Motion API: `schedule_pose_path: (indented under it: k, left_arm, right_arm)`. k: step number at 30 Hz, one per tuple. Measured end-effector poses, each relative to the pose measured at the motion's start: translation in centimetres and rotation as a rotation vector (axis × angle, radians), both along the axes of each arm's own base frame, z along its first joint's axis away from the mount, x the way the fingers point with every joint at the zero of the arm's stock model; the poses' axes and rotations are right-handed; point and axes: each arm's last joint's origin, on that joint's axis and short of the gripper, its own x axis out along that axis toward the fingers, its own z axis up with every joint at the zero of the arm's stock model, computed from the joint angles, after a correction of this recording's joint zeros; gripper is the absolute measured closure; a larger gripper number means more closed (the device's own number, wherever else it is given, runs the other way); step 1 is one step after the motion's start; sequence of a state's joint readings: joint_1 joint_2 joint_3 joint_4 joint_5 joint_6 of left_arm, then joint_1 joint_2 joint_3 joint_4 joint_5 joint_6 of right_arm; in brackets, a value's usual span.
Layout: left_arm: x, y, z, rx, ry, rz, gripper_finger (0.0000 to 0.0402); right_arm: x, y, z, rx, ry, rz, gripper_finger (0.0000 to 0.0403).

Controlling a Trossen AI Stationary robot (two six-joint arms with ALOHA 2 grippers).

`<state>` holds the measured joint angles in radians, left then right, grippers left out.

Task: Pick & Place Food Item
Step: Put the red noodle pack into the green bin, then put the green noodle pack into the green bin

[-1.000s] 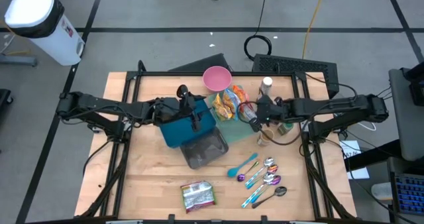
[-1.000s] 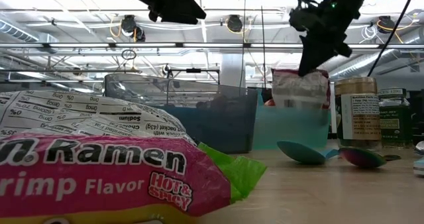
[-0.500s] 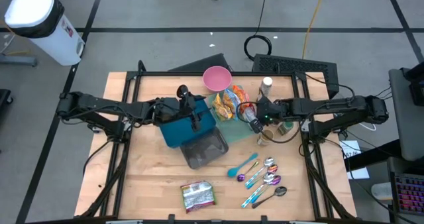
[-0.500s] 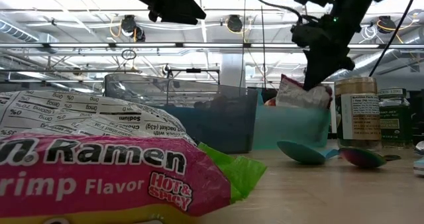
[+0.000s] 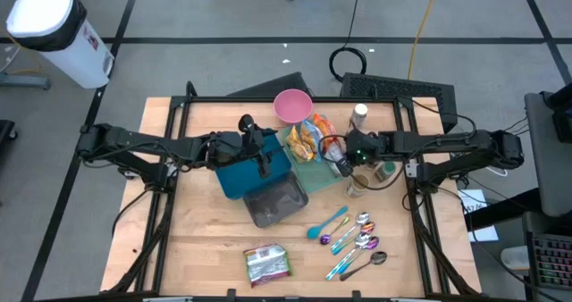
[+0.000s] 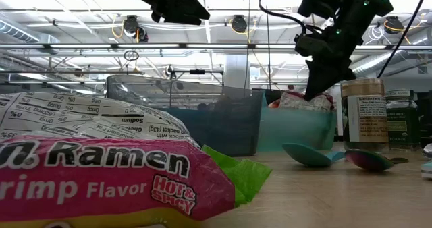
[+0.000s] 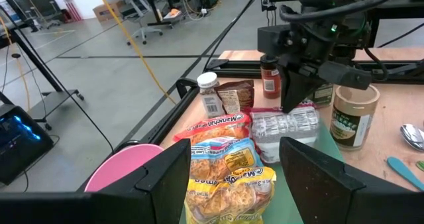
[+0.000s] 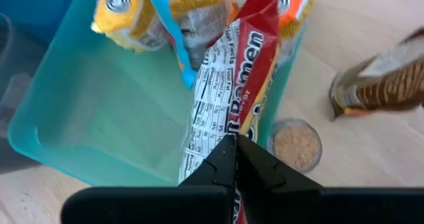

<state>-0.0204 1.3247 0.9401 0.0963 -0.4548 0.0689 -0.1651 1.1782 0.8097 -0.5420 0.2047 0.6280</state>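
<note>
**Two arms over the bins, one ramen packet pinched at the teal tray**

Two arms reach toward the middle of the table (image 5: 206,239) from opposite sides. The right gripper (image 5: 342,165) stretches in from the right, angled down over the teal tray (image 8: 99,131); its jaws are pressed together on the edge of a ramen packet (image 8: 228,111), which hangs partly inside the tray against its wall. The left gripper (image 5: 264,159) is held level above the dark blue bin (image 5: 255,172), jaws apart, gripping nothing.

The right wrist view alone shows the pinch itself and the red-and-white print of the packet, with other noodle bags (image 8: 132,18) crowded at the tray's far end and a small round jar top (image 8: 296,144) just outside the tray. The left wrist view shows the right arm from the front, standing over a white packet (image 7: 285,128) beside the yellow noodle bags, with spice jars (image 7: 211,95) and a pink bowl (image 7: 122,168) nearby. The low view adds a shrimp-flavor ramen pack (image 6: 101,164) lying close in the foreground. From above, that pack lies at the near table edge, well apart from the tray, with several colored spoons (image 5: 357,239) to its right.
</note>
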Motion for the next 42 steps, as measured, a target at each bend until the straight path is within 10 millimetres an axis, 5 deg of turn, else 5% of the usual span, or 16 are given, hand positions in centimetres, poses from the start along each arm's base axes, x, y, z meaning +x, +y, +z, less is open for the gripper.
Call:
schedule_pose_path:
  k: [6,13,21,31,36,42]
  left_arm:
    - [0.0,0.0,0.0,0.000,0.000,0.000,0.0162]
    - [0.0,0.0,0.0,0.000,0.000,0.000,0.0163]
    - [-0.2,-0.5,0.3,-0.031,-0.022,-0.042,0.0162]
    - [-3.0,-5.5,1.7,-0.217,0.024,-0.565,0.0162]
    - [-3.8,-9.5,0.1,-0.431,0.168,-0.691,0.0163]
    - [-4.4,-15.2,-3.2,-0.411,0.347,-0.735,0.0163]
  right_arm:
    - [0.4,-0.1,0.3,-0.032,-0.034,0.039,0.0383]
    - [0.3,-0.1,0.7,-0.062,-0.056,0.071,0.0289]
    - [-1.7,0.3,4.8,-0.143,-0.303,0.096,0.0212]
    - [-3.6,3.5,10.1,-0.421,-0.655,0.403,0.0208]
    - [-3.3,5.1,10.8,-0.544,-0.700,0.553,0.0210]
    - [-2.5,5.8,10.4,-0.570,-0.685,0.608,0.0210]
